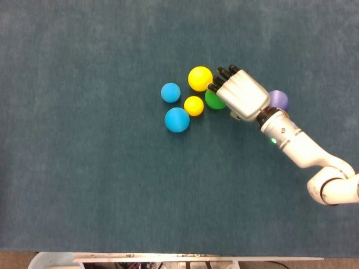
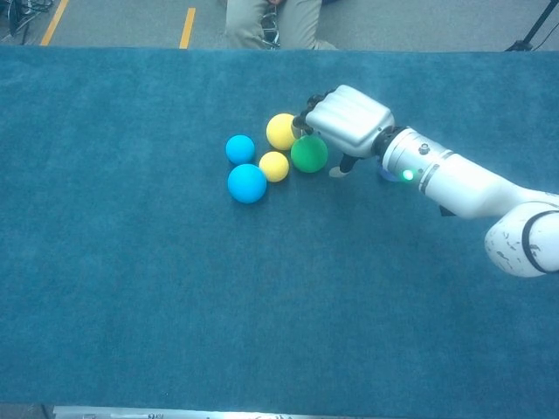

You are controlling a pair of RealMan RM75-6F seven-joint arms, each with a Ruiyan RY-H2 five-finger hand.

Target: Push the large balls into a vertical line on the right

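Note:
My right hand (image 1: 241,96) (image 2: 348,118) hangs over the green ball (image 1: 212,101) (image 2: 309,154), palm down. Its dark fingertips (image 1: 224,73) bend down at the ball's far side, next to the large yellow ball (image 1: 200,78) (image 2: 281,131). The hand holds nothing. A large blue ball (image 1: 176,119) (image 2: 247,183) lies to the left, with a small yellow ball (image 1: 193,105) (image 2: 273,166) and a small blue ball (image 1: 170,92) (image 2: 239,148) beside it. A purple ball (image 1: 279,100) (image 2: 387,175) peeks out from behind the wrist. My left hand is out of sight.
The balls lie on a blue carpeted table (image 1: 84,168) (image 2: 131,288). A person's legs (image 2: 271,22) stand at its far edge. A white tray rim (image 1: 56,260) shows at the near edge.

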